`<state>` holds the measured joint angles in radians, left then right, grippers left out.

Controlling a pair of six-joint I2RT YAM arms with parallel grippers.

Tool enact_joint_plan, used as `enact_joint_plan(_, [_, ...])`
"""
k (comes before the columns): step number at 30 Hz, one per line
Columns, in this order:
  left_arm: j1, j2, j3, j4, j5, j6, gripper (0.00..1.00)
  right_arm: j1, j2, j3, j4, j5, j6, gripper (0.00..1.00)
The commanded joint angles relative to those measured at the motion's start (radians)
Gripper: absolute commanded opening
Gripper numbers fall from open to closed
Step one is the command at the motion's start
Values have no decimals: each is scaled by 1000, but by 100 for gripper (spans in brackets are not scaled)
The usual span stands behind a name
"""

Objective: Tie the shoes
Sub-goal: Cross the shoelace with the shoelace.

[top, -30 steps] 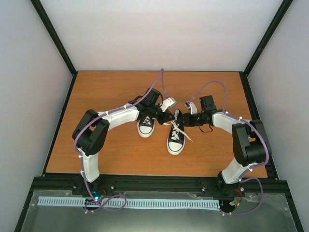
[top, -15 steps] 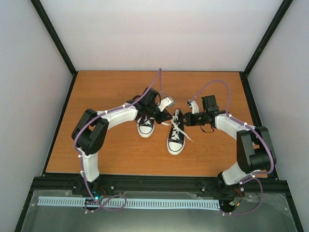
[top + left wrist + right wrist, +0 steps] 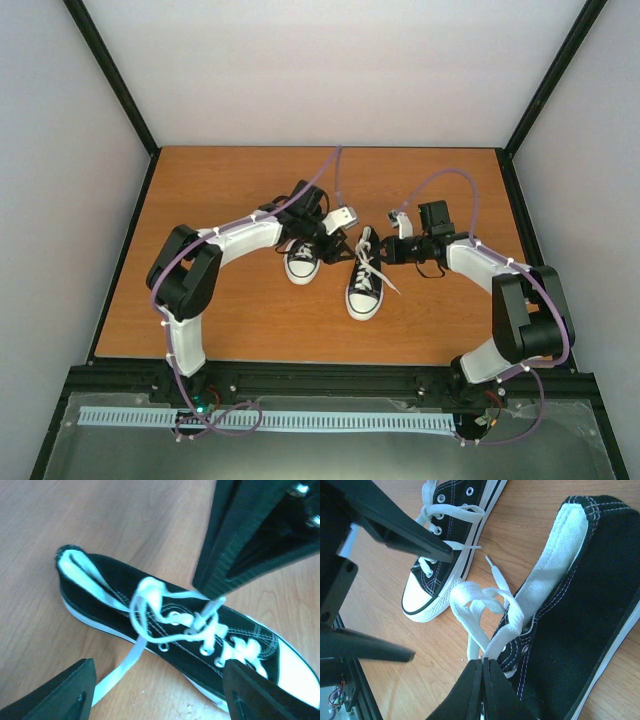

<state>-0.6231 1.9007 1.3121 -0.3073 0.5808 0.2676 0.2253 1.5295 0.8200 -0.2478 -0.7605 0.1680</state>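
Along the near edge of the table (image 3: 220,335), just ahead of the arm bases, a strip of bare wood lies open. Beyond it, near the middle, the right shoe (image 3: 364,290) sits with its toe toward that edge. The left shoe (image 3: 301,265) lies just beside it and slightly farther back, partly under the left arm. The left gripper (image 3: 159,665) hovers over the right shoe with its fingers spread wide, holding nothing. The right gripper (image 3: 482,664) has its fingers pinched together on the white lace (image 3: 467,589) near that shoe's top eyelets. Farther back and out to both sides, bare wood runs to the white walls (image 3: 330,70).
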Motion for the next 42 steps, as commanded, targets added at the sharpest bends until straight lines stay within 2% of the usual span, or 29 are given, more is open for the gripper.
enact_joint_plan(1, [7, -39, 97, -164, 116, 388, 82, 4, -29, -14, 32, -13, 15, 3])
enact_joint_plan(3, [6, -24, 116, -214, 131, 531, 98, 4, -30, -16, 32, -11, 12, 3])
enact_joint_plan(7, [6, 28, 126, -211, 128, 756, 100, 4, -33, -20, 26, -7, 5, 3])
enact_joint_plan(12, [3, 93, 178, -160, 162, 773, 100, 4, -52, -42, 56, -15, 19, 3])
enact_joint_plan(15, [-12, 108, 163, -116, 132, 803, 99, 4, -51, -49, 71, -23, 28, 3])
enact_joint_plan(21, [-33, 124, 122, 49, 55, 772, 94, 4, -48, -56, 80, -35, 28, 3])
enact_joint_plan(25, [-46, 137, 122, 36, 75, 797, 90, 4, -46, -55, 79, -37, 24, 3])
enact_joint_plan(30, [-53, 145, 111, 75, 85, 707, 78, 5, -43, -52, 79, -42, 20, 3])
enact_joint_plan(42, [-57, 151, 120, 74, 68, 711, 54, 5, -48, -56, 76, -49, 14, 3])
